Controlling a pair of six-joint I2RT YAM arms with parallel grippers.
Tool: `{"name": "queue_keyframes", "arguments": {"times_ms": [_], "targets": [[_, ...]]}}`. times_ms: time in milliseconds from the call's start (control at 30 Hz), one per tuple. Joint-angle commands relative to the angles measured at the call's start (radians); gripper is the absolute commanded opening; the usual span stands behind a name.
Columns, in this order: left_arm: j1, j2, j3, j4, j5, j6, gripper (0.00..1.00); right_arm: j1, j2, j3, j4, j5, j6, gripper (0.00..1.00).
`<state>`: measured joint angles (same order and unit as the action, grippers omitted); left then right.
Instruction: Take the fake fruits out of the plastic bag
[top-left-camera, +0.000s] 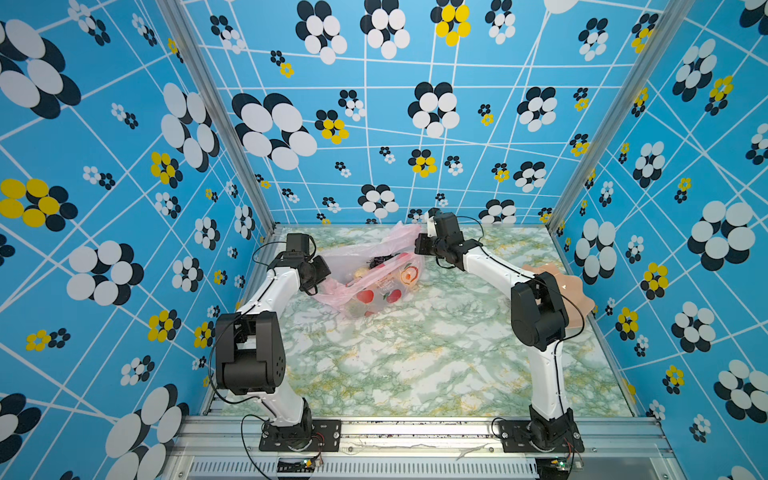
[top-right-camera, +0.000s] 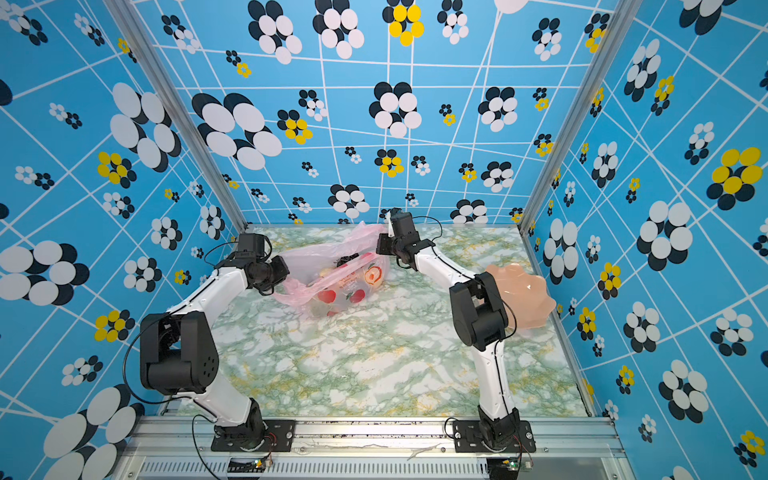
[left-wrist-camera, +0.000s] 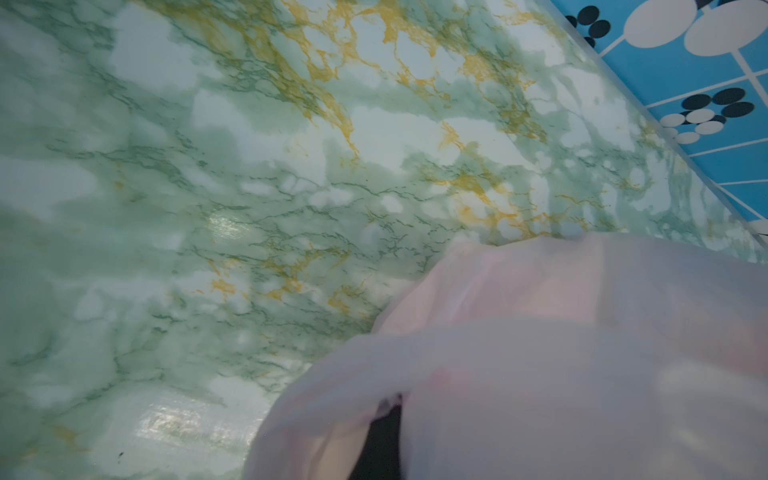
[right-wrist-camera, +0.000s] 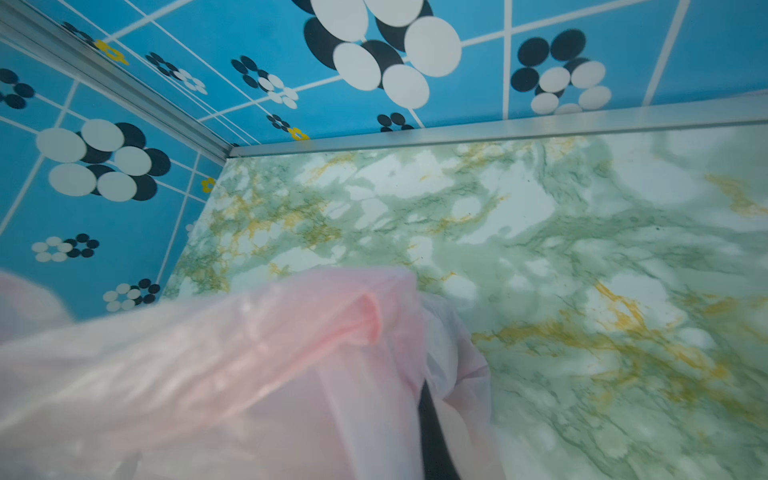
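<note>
Now | left pincer (top-left-camera: 322, 272) clamped on plastic bag (top-left-camera: 386, 286) | right pincer (top-left-camera: 419, 244) likewise | fake fruits (top-left-camera: 376, 264) inside

We see the pink translucent bag (top-left-camera: 353, 255), printed with red fruit, lying crumpled and spread wide just below the frame's centre in both top views. The fruits (top-left-camera: 376, 262) sit inside, dimly visible.

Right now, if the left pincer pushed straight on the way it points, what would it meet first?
The plastic bag: the left pincer is at its pink edge, so nothing lies between. What sits behind the film is unclear.
</note>
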<state>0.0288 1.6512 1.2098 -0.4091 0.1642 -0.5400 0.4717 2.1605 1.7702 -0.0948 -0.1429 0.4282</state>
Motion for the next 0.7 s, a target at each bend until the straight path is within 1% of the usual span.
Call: {"name": "queue_keyframes", "arguments": {"times_ms": [0, 100, 133, 200, 267, 333, 400, 467, 500, 600, 667], "targets": [[-0.047, -0.05, -0.015, -0.006, 0.077, -0.002, 0.0, 0.005, -0.033, -0.045, -0.052, -0.02, -0.036, 0.0], [-0.097, -0.056, -0.081, 0.003, 0.082, 0.001, 0.0, 0.002, -0.07, -0.135, -0.035, 0.003, -0.051, 0.0], [-0.109, -0.049, -0.093, 0.004, 0.092, -0.002, 0.0, -0.002, -0.077, -0.153, -0.041, 0.012, -0.051, 0.08], [-0.139, -0.034, -0.12, 0.014, 0.106, -0.006, 0.0, -0.011, -0.101, -0.203, -0.064, 0.038, -0.046, 0.35], [-0.164, -0.033, -0.14, 0.017, 0.106, -0.004, 0.0, -0.013, -0.145, -0.238, -0.093, 0.082, -0.043, 0.54], [-0.185, -0.044, -0.156, 0.018, 0.103, 0.003, 0.0, -0.013, -0.202, -0.279, -0.111, 0.115, -0.04, 0.7], [-0.199, -0.06, -0.17, 0.017, 0.095, 0.005, 0.0, -0.007, -0.256, -0.314, -0.143, 0.135, -0.021, 0.8], [-0.202, -0.067, -0.182, 0.018, 0.095, 0.005, 0.0, 0.012, -0.304, -0.345, -0.178, 0.181, -0.006, 0.87], [-0.205, -0.072, -0.187, 0.022, 0.095, 0.006, 0.0, 0.03, -0.33, -0.366, -0.187, 0.223, 0.0, 0.89], [-0.209, -0.094, -0.213, 0.052, 0.079, 0.003, 0.0, 0.094, -0.389, -0.409, -0.216, 0.347, 0.013, 0.9], [-0.208, -0.106, -0.227, 0.065, 0.078, -0.001, 0.0, 0.151, -0.423, -0.435, -0.194, 0.4, -0.021, 0.88]]}}
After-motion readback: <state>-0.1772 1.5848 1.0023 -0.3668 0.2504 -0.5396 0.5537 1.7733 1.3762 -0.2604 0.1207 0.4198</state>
